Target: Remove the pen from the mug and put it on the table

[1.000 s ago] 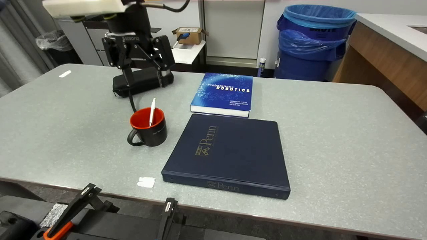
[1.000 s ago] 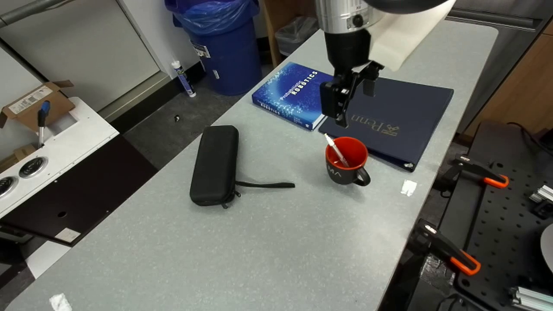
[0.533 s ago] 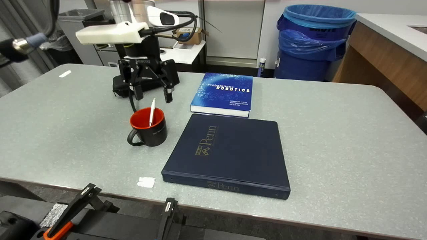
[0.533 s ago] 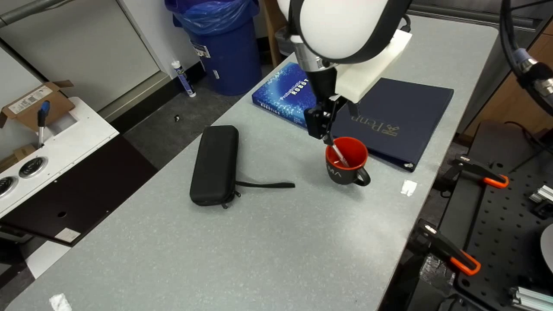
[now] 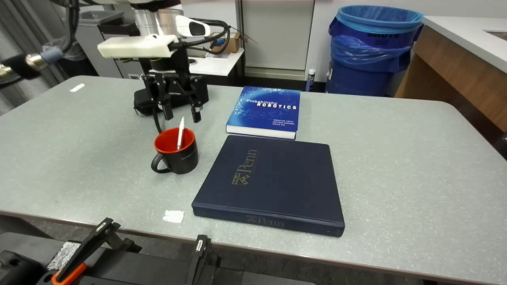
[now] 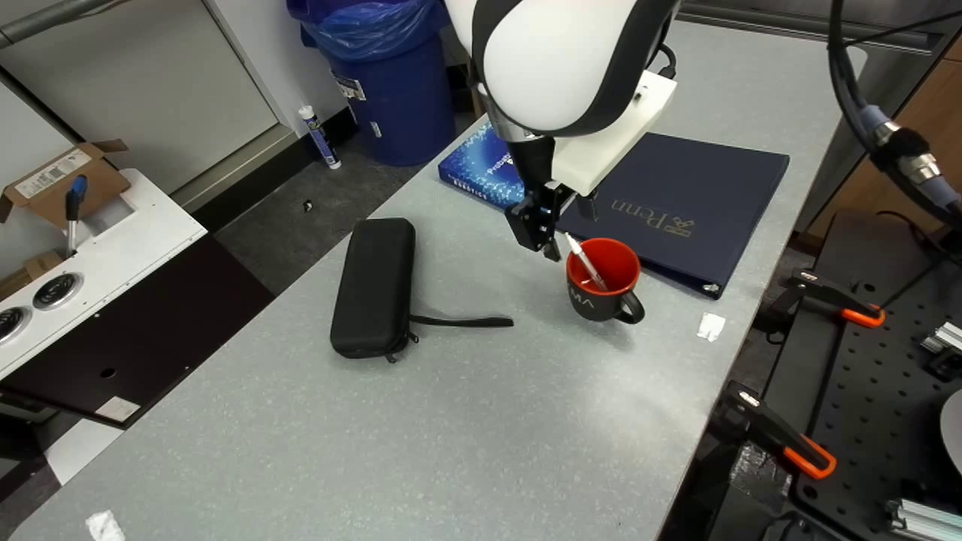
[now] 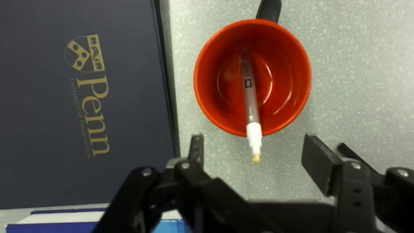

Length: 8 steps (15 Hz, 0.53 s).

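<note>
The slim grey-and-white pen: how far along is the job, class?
Approach looks done: the black gripper hangs near the red-lined black mug. Lining up seems in hand: in the wrist view, open jaws flank the white end of the slim pen. Left: gripping, lifting, laying on the grey table; the pen leans in the mug.

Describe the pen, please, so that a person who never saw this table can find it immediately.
On the grey table, beside the navy Penn binder, stands a black mug with a red inside. The pen leans in this mug, its white end above the rim. Unlike the dark binder and mug, it is slim and pale, with a yellowish tip.
</note>
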Each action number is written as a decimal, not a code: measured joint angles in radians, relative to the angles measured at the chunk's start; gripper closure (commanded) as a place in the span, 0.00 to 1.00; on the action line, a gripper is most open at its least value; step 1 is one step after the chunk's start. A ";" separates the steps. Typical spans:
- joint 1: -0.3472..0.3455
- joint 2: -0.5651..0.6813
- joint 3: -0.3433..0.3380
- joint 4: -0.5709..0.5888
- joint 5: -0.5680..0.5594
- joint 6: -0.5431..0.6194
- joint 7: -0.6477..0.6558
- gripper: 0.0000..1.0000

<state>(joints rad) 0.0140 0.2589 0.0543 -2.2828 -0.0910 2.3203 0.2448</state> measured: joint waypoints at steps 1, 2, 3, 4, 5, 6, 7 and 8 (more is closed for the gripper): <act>0.004 0.001 0.000 0.001 0.002 0.000 -0.001 0.58; 0.007 0.002 0.000 0.002 0.003 0.000 -0.001 0.65; 0.010 0.002 0.000 0.004 0.004 0.000 -0.001 0.74; 0.011 0.002 0.000 0.005 0.005 0.000 -0.001 0.81; 0.011 0.002 0.000 0.007 0.005 0.000 -0.002 0.89; 0.011 0.002 0.000 0.009 0.006 0.000 -0.002 0.96; 0.011 0.002 0.000 0.011 0.007 0.000 -0.002 1.00; 0.011 0.002 0.000 0.012 0.008 0.000 -0.002 1.00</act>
<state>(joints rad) 0.0249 0.2609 0.0543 -2.2705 -0.0830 2.3202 0.2428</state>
